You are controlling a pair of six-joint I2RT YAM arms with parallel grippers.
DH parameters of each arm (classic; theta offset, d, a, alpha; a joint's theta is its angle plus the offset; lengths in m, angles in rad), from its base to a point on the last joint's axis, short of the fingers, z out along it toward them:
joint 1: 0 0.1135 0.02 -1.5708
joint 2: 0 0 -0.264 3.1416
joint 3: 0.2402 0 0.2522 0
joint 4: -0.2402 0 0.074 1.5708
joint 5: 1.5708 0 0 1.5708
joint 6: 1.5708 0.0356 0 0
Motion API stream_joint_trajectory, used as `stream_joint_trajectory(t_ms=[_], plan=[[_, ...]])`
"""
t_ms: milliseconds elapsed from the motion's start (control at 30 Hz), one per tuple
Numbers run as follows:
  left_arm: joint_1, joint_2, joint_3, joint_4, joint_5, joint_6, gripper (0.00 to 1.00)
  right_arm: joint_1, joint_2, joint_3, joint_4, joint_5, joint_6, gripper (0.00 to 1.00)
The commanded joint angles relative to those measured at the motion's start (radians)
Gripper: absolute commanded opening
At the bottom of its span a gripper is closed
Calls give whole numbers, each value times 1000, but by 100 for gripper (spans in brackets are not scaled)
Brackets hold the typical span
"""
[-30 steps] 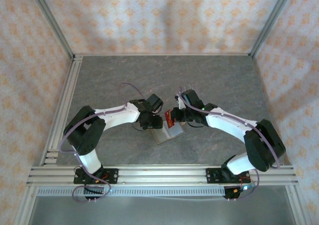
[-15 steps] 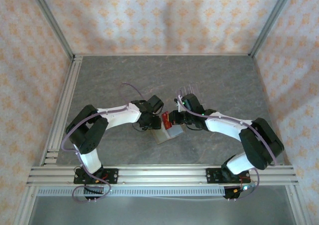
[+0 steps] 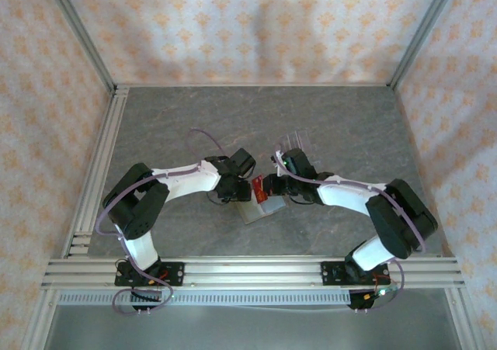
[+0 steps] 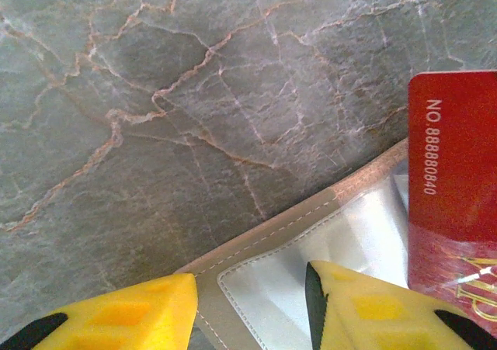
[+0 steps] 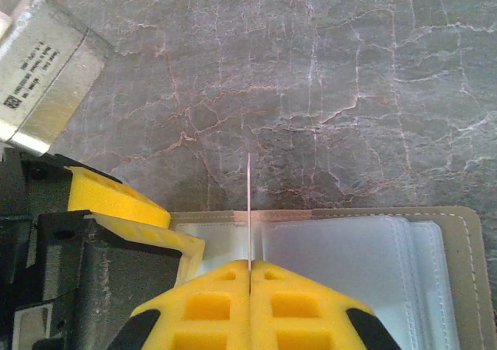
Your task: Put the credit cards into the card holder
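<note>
The card holder (image 3: 262, 209) lies open on the table between the two arms, its tan rim (image 4: 268, 230) framing grey-clear sleeves (image 5: 349, 249). My right gripper (image 5: 249, 266) is shut on a dark red credit card (image 3: 258, 188), which shows edge-on as a thin line (image 5: 248, 202) standing over the holder's fold. In the left wrist view the card's face (image 4: 453, 171) carries a printed number, and its lower end looks dulled, as if behind clear plastic. My left gripper (image 4: 250, 278) is open, astride the holder's left corner, one fingertip (image 4: 365, 303) on the sleeve and the other (image 4: 132, 311) outside the rim.
A clear plastic slotted stand (image 3: 293, 142) sits just behind the right gripper (image 3: 269, 187). The left wrist's grey metal block (image 5: 46, 71) hangs close to the holder's left side. Aluminium rails (image 3: 248, 271) run along the near edge, and patterned walls close off the other sides.
My right gripper has lowered the card slightly over the open holder. The left gripper has stayed on the holder's left corner, its jaws narrowing slightly.
</note>
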Motion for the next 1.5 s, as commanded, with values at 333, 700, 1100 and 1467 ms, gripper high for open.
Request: stream_joint_trajectory(t_ms=[333, 700, 1100, 1467], plan=[[-8, 38, -5, -42, -25, -13, 43, -27, 40, -41, 143, -115, 89, 0], [-8, 35, -1, -47, -28, -8, 43, -32, 38, -49, 65, -172, 85, 0], [-9, 34, -4, -45, -32, -8, 43, -21, -4, -22, -187, -128, 13, 0], [-8, 34, -1, -36, -30, -5, 43, -2, 59, 29, -204, -137, -8, 0]])
